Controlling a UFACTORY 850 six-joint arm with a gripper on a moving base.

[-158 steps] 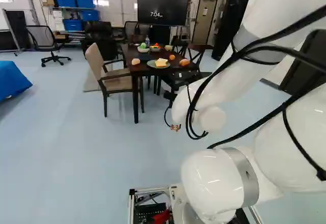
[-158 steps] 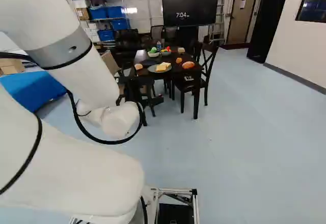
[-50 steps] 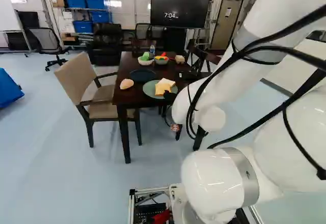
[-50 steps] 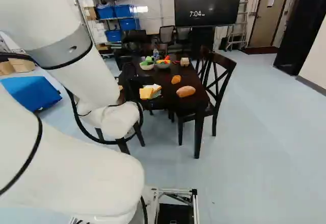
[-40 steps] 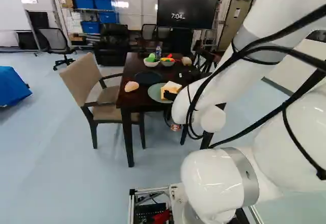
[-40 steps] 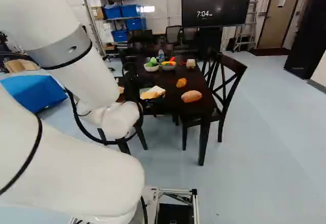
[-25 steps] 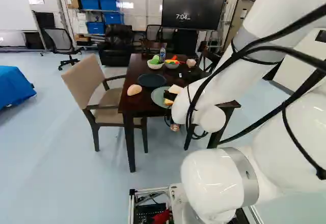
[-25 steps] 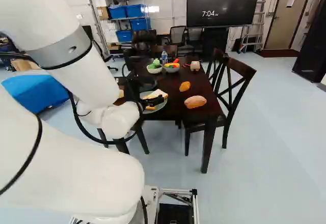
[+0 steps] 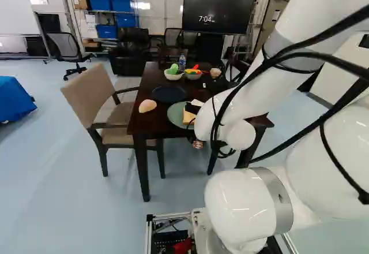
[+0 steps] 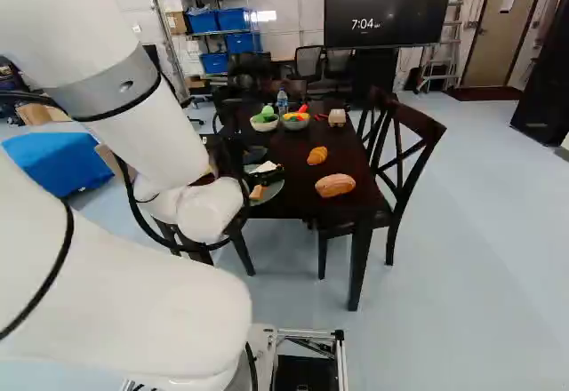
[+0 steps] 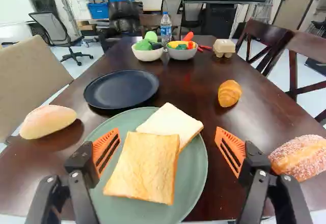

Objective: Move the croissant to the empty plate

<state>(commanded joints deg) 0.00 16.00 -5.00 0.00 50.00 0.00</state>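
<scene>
Croissant [image 11: 229, 93] lies on the table [image 11: 265, 113] ahead of the gripper [image 10: 269, 176], whose fingers stand wide apart (bread slices [image 11: 145, 168] on the green plate [image 11: 192, 183] below); ahead, to its left, sits the dark plate [image 11: 122, 89].

The arm [image 10: 116, 298] is glossy white with rounded housings and grey bands [image 10: 111, 89]; black cables [image 9: 340, 108] run along it under black ties. The fingers [image 11: 253, 177] are black and linked, with silvery screws [image 11: 74, 174] and slotted, tapering orange pads [image 11: 106, 150].
</scene>
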